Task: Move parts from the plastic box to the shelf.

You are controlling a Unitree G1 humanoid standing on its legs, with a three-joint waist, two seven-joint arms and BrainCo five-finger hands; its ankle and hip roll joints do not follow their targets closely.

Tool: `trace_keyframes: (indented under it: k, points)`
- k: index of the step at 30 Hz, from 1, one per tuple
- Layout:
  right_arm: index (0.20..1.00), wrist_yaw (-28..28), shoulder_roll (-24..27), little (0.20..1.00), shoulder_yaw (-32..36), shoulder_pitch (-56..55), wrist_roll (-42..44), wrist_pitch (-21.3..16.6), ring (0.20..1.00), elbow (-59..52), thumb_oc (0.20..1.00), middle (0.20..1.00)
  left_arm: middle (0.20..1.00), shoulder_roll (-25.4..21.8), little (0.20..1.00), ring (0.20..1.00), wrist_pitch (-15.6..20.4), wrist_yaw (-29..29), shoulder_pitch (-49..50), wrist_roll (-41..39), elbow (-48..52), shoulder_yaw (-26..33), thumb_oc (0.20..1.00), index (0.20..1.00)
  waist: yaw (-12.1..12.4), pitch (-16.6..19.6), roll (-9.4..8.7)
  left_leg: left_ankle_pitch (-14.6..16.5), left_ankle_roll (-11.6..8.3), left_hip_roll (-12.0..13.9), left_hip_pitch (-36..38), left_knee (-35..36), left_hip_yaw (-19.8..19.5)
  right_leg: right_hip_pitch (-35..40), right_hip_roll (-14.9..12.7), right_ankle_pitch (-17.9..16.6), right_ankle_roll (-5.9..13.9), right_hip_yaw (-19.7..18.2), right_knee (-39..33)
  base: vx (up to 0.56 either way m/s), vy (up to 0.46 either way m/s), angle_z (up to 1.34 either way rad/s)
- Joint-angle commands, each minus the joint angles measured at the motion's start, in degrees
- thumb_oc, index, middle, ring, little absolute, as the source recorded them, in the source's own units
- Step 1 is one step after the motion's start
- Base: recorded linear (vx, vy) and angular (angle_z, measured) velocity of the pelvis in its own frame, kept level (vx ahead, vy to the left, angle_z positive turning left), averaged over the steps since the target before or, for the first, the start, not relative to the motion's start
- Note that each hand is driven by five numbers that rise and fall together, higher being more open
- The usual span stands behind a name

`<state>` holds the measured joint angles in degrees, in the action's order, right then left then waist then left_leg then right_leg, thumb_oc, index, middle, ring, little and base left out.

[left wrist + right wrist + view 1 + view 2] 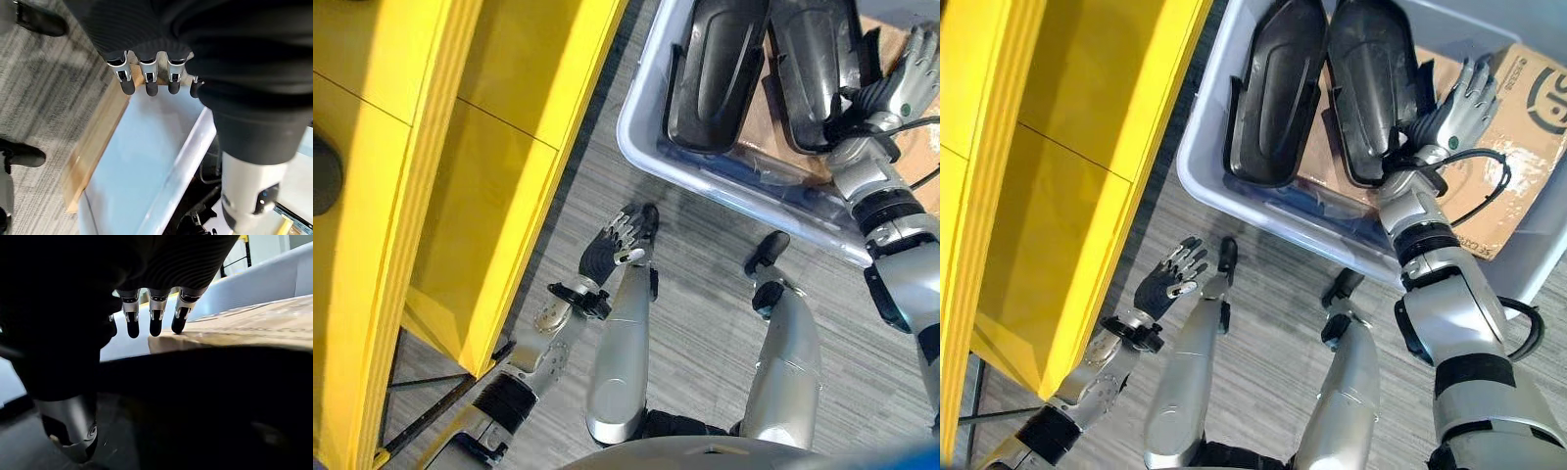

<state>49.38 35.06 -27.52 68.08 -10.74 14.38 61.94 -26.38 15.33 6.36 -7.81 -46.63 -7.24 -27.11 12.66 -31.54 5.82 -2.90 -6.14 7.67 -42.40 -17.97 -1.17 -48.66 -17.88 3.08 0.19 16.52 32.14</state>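
The yellow shelf (460, 196) stands at the left, a strip of grey floor (705, 294) separating it from the plastic box (1209, 166). Two black parts (1278, 93) lie inside on cardboard (1518, 117). Right hand (1459, 103) rests open-fingered beside them, holding nothing. Left hand (1170, 279) hangs open, empty, above the floor.

Bright even overhead light; glare on yellow shelf (431, 196); right wrist view dark, underexposed foreground.
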Motion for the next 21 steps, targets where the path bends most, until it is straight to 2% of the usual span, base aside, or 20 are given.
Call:
trace_keyframes:
  k: [1, 5, 7, 9, 11, 12, 14, 15, 17, 18, 21]
  points:
    - [1.000, -0.63, 5.05, 1.000, -3.95, 2.92, -5.36, 0.63, 1.000, -0.60, 1.000, 1.000, 1.000, -0.71, 1.000, 1.000, 2.42, 0.81, 2.07, 3.26, 3.53, -1.69, 1.000, 1.000, 0.90, 1.75, 3.46, 2.07, 3.66, -1.44, -3.91, -1.46, 2.94, 4.31, 2.62, 9.54, 0.88, 0.10, 7.05, 0.00, -0.040, 0.10]
    - [1.000, -2.87, 6.07, 1.000, -5.72, 3.85, -4.69, 1.22, 1.000, -0.15, 1.000, 1.000, 1.000, -1.63, 1.000, 1.000, 2.44, 2.14, 2.69, 3.20, 3.87, -1.70, 1.000, 1.000, 1.19, 1.75, 3.68, 2.28, 3.70, -1.51, -5.21, -2.27, 2.60, 3.15, 2.53, 9.97, 0.63, 0.12, 8.02, 0.00, -0.014, 0.05]
    - [1.000, -3.28, 6.32, 1.000, -6.74, 4.10, -6.76, 2.28, 1.000, 0.34, 1.000, 1.000, 1.000, -1.59, 1.000, 1.000, 1.87, 2.10, 2.92, 2.35, 4.18, -1.43, 1.000, 1.000, 1.33, 1.75, 3.71, 2.38, 3.78, -1.54, -5.60, -2.61, 2.47, 2.78, 2.45, 10.17, 0.52, 0.12, 8.49, 0.00, -0.017, -0.01]
    - [1.000, -2.73, 6.72, 1.000, -8.47, 4.48, -13.35, 5.16, 1.000, 1.20, 1.000, 1.000, 1.000, -1.80, 1.000, 1.000, 2.41, 3.18, 3.06, 1.69, 4.22, -1.03, 1.000, 1.000, 1.49, 1.75, 3.79, 2.49, 3.90, -1.52, -6.37, -3.24, 2.27, 2.14, 2.25, 10.30, 0.46, 0.14, 9.14, 0.00, -0.042, -0.01]
    - [1.000, -2.99, 7.26, 1.000, -9.46, 4.82, -14.57, 5.18, 1.000, 1.56, 1.000, 1.000, 1.000, -1.99, 1.000, 1.000, 2.37, 3.13, 3.36, 1.73, 4.15, -1.02, 1.000, 1.000, 1.58, 1.75, 3.82, 2.56, 3.88, -1.55, -6.53, -3.49, 2.06, 2.08, 2.16, 10.41, 0.45, 0.23, 9.34, 0.00, -0.018, 0.02]
    - [1.000, -4.37, 7.88, 1.000, -11.02, 5.24, -15.15, 7.15, 1.000, 1.86, 1.000, 1.000, 1.000, -1.96, 1.000, 1.000, 2.32, 3.88, 3.75, 0.90, 3.55, -0.71, 1.000, 1.000, 1.69, 1.75, 3.83, 2.54, 3.93, -1.51, -6.83, -3.77, 2.01, 1.78, 2.09, 10.43, 0.41, 0.27, 9.77, 0.00, -0.034, 0.05]
    - [1.000, -5.02, 8.29, 1.000, -12.41, 5.46, -15.69, 6.48, 1.000, 2.77, 1.000, 1.000, 1.000, -2.11, 1.000, 1.000, 2.50, 4.72, 4.13, 0.38, 3.39, -0.16, 1.000, 1.000, 1.87, 1.75, 3.80, 2.62, 3.96, -1.52, -7.40, -4.20, 1.74, 1.42, 2.00, 10.55, 0.34, 0.39, 10.07, -0.01, -0.045, 0.05]
    - [1.000, -5.95, 8.36, 1.000, -12.73, 5.53, -14.46, 5.97, 1.000, 2.98, 1.000, 1.000, 1.000, -2.20, 1.000, 1.000, 2.54, 4.84, 4.30, 0.51, 3.28, 0.01, 1.000, 1.000, 1.94, 1.75, 3.80, 2.61, 3.97, -1.53, -7.48, -4.20, 1.72, 1.39, 1.98, 10.56, 0.33, 0.45, 10.08, -0.01, -0.038, 0.06]
    - [1.000, -6.44, 8.01, 1.000, -12.48, 5.11, -2.69, 4.32, 1.000, 3.12, 1.000, 1.000, 1.000, -2.35, 1.000, 1.000, 2.33, 5.18, 4.70, 0.67, 3.53, 0.46, 1.000, 1.000, 2.08, 1.75, 3.80, 2.67, 4.04, -1.49, -7.73, -4.33, 1.61, 1.13, 1.95, 10.65, 0.20, 0.46, 10.31, 0.00, -0.036, 0.08]
    - [1.000, -6.53, 7.70, 1.000, -11.92, 4.99, -0.38, 4.05, 1.000, 3.19, 1.000, 1.000, 1.000, -2.41, 1.000, 1.000, 1.96, 5.01, 4.78, 0.90, 3.93, 0.63, 1.000, 1.000, 2.11, 1.75, 3.80, 2.71, 4.04, -1.49, -7.75, -4.36, 1.63, 1.11, 1.95, 10.70, 0.15, 0.44, 10.34, 0.01, -0.025, 0.07]
    - [1.000, -7.46, 6.08, 1.000, -7.39, 4.60, 8.27, 1.26, 1.000, 4.33, 1.000, 1.000, 1.000, -2.53, 1.000, 1.000, 0.50, 4.56, 5.00, 1.20, 5.57, 1.21, 1.000, 1.000, 2.32, 1.75, 4.32, 3.01, 4.17, -1.65, -7.86, -4.73, 1.54, 0.69, 1.87, 11.10, -0.14, 0.18, 11.17, 0.00, -0.003, 0.01]
